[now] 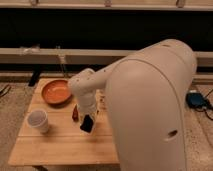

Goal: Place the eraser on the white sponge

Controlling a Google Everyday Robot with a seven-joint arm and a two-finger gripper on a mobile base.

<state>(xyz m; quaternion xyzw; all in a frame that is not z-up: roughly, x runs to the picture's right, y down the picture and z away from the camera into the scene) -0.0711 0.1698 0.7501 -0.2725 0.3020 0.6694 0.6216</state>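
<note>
My gripper (86, 119) hangs from the white arm over the middle of the wooden table (60, 145). It is shut on the eraser (86, 124), a small black block held tilted well above the tabletop. The white sponge does not show; the big arm covers the right part of the table. A slim dark red-brown object (75, 113) lies just left of the gripper.
A white cup (38, 121) stands at the table's left. An orange bowl (56, 92) sits at the back left. A thin clear stand (62, 64) rises behind the table. A blue object (197, 99) lies on the floor to the right.
</note>
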